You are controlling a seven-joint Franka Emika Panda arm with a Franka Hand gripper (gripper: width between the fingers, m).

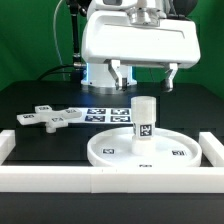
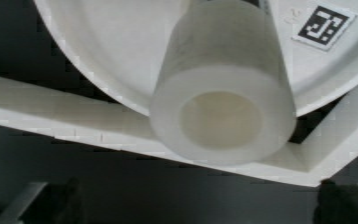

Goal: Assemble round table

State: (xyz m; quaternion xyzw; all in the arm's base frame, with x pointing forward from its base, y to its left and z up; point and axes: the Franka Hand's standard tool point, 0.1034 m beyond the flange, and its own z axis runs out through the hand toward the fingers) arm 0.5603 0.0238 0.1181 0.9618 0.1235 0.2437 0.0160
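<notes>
The large rimmed round disc [image 1: 105, 152] lies flat just behind the front border wall. The short cylindrical post [image 1: 144, 118] stands upright on the disc, with a tag on its side. The flat cross-shaped piece [image 1: 45, 120] lies on the black table towards the exterior view's left. My gripper [image 1: 145, 82] hangs above the post, open and empty, its fingers spread well apart. In the wrist view the post's round top [image 2: 220, 122] fills the middle, with the disc [image 2: 123, 40] behind it. The gripper [image 2: 194, 205] holds nothing, and its dark fingertips [image 2: 43, 203] are clear of the post.
The white border wall [image 1: 100, 180] runs along the front and up both sides, and shows in the wrist view [image 2: 51, 105] too. The marker board [image 1: 108, 113] lies flat behind the disc. The arm's white body fills the upper part of the exterior view.
</notes>
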